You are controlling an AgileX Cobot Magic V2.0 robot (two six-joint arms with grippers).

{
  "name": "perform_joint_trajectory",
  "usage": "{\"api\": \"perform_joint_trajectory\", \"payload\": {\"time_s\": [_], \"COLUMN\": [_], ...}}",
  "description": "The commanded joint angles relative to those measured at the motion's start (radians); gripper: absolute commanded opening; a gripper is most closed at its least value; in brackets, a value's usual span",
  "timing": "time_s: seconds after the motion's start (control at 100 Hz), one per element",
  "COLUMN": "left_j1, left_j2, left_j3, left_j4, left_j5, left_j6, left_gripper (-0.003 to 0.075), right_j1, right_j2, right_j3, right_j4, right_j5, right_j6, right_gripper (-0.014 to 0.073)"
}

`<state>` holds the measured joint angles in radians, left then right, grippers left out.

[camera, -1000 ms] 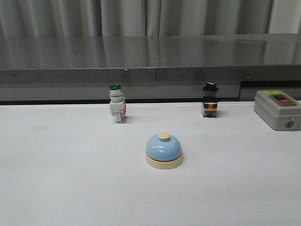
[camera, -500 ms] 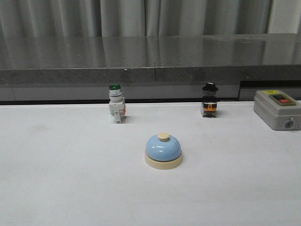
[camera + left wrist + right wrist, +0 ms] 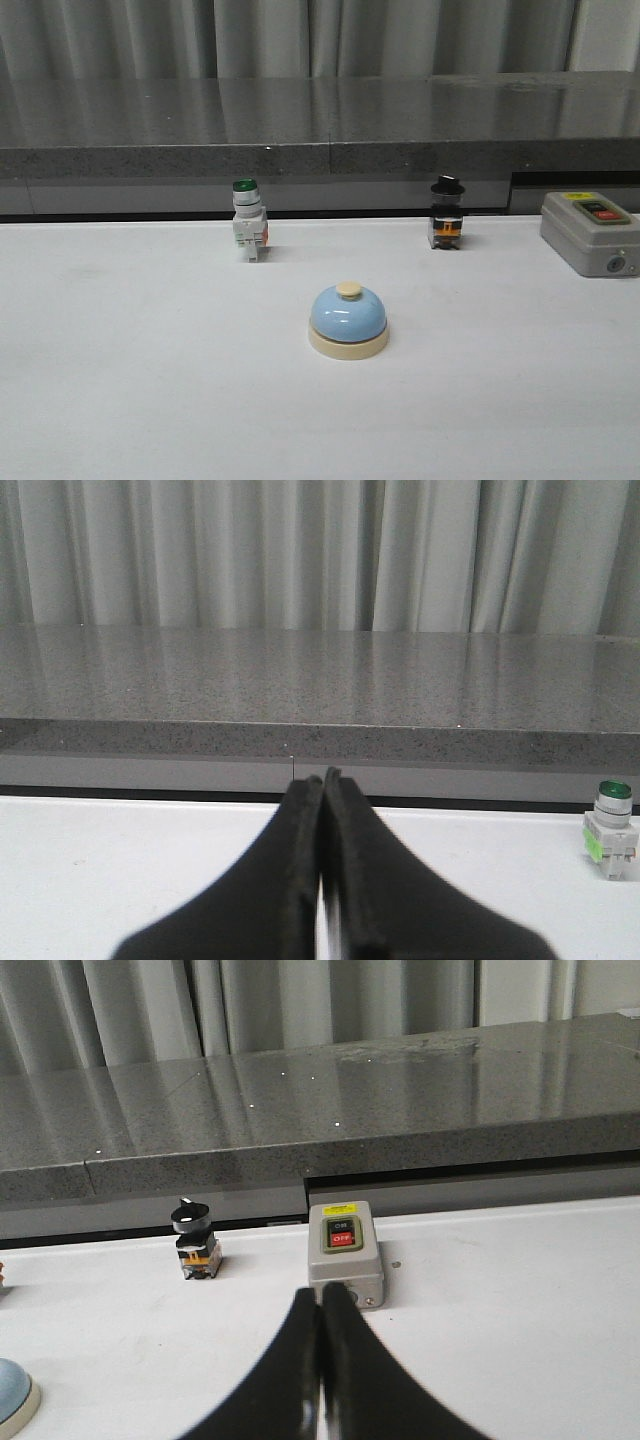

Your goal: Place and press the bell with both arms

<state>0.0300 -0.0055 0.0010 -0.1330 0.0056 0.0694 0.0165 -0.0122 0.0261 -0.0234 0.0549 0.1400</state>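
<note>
While both hands closed, empty: left hand [image 3: 322, 780], right hand [image 3: 320, 1295] | glossy light-blue dome bell with cream base [image 3: 348, 321] near green-capped white switch [image 3: 248, 220] | likely rigid, slippery dome; grip cream base sides

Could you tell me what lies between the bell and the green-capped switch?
Nothing: the front view shows only bare white table between the bell and green-capped switch.

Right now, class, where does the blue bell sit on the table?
In the front view the bell sits mid-table, nearer the camera than the green-capped switch and the black-knobbed switch, roughly midway between them.
</note>
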Motion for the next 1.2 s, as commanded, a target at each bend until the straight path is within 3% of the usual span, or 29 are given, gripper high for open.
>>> {"api": "perform_joint_trajectory", "payload": {"time_s": [0.0, 0.61, 0.94, 1.19], "left_j1": [0.001, 0.001, 0.001, 0.001], "left_j2": [-0.03, -0.03, -0.03, -0.03], "left_j3": [0.043, 0.043, 0.043, 0.043], "left_j4": [-0.001, -0.001, -0.001, -0.001], "left_j5": [-0.07, -0.07, -0.07, -0.07], "left_j6": [-0.01, -0.01, -0.01, -0.01], "left_gripper": [-0.002, -0.002, -0.002, -0.002], "right_j1": [0.001, 0.001, 0.001, 0.001], "right_j2": [-0.017, 0.006, 0.288, 0.573], "right_j3": [-0.015, -0.05, -0.349, -0.562], "right_j4": [0.0, 0.0, 0.0, 0.004], "right_j5": [-0.073, -0.044, 0.189, 0.247], "right_j6": [-0.006, -0.006, -0.006, -0.006], "right_gripper": [-0.006, -0.006, -0.006, -0.006]}}
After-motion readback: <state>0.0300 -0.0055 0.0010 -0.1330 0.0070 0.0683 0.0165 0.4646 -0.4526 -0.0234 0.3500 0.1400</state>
